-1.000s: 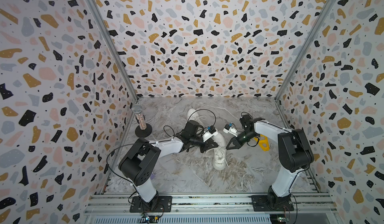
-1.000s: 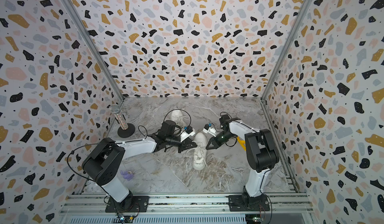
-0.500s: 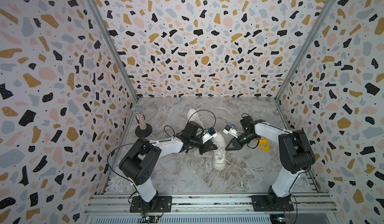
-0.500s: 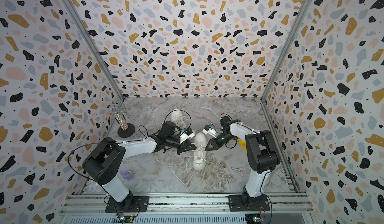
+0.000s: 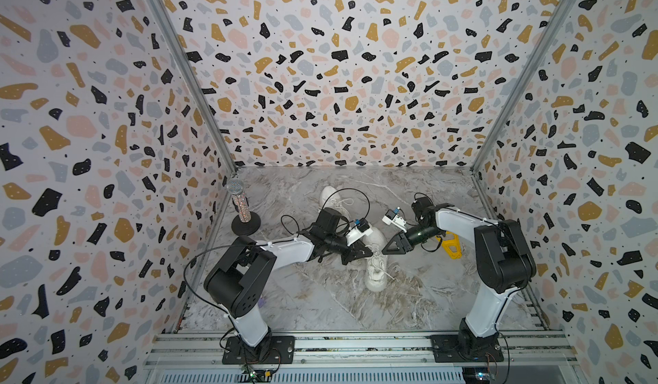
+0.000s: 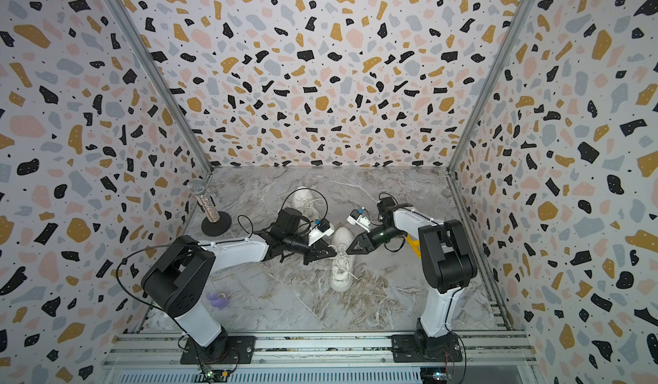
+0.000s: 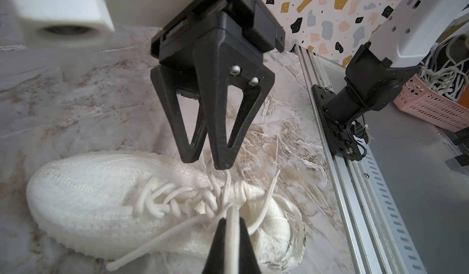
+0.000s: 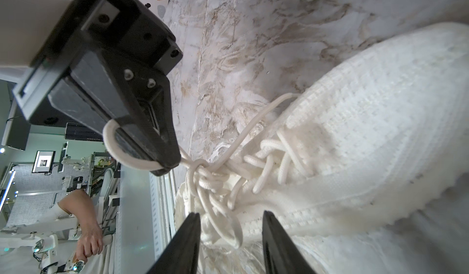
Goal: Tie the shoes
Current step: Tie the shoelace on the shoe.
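Tying, top views: left gripper (image 5: 366, 253) and right gripper (image 5: 385, 250) meet nose to nose over the near shoe (image 5: 376, 275), mid-tabletop; the far shoe (image 6: 302, 197) lies farther back.
Left wrist view: the left gripper's closed fingers pinch a lace (image 7: 232, 224) flat, just above the near shoe.
Right wrist view: the right gripper's jaws stand parted and empty beside a loose knot (image 8: 200, 167).
Step, as judged: cinching the near shoe's bow.
Next move: likely the right gripper catching the opposite loop and pulling outward.
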Motion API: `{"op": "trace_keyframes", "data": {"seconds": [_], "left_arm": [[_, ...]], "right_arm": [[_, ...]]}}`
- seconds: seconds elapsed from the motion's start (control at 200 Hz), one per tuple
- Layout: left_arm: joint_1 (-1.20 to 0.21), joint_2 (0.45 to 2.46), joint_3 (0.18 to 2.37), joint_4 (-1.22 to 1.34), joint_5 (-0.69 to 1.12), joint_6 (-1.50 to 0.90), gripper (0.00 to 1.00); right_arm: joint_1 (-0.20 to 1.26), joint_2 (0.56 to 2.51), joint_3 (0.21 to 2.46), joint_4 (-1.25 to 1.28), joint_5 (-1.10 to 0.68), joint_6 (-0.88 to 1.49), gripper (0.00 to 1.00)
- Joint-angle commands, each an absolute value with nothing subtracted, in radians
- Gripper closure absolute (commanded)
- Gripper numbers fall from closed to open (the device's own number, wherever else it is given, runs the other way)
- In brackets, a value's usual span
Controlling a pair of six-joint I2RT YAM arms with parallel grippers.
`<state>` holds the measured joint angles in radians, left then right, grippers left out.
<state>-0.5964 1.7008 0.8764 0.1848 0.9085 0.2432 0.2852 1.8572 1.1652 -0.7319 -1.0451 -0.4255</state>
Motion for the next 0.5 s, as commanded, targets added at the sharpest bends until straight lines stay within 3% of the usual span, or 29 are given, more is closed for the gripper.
{"op": "trace_keyframes", "data": {"seconds": [0.0,0.215,0.496], "left_arm": [[-0.591,1.709,0.884,0.193,0.933,0.247,1.00],[-0.591,1.710,0.884,0.192,0.931,0.245,1.00],[-0.592,1.708,0.884,0.193,0.931,0.245,1.00]], "right_arm": [[0.284,1.878,1.200,-0.759,-1.085,-0.427,0.60],[0.293,1.894,1.206,-0.782,-1.109,-0.448,0.71],[0.300,1.909,1.214,-0.805,-1.125,-0.465,0.74]]}}
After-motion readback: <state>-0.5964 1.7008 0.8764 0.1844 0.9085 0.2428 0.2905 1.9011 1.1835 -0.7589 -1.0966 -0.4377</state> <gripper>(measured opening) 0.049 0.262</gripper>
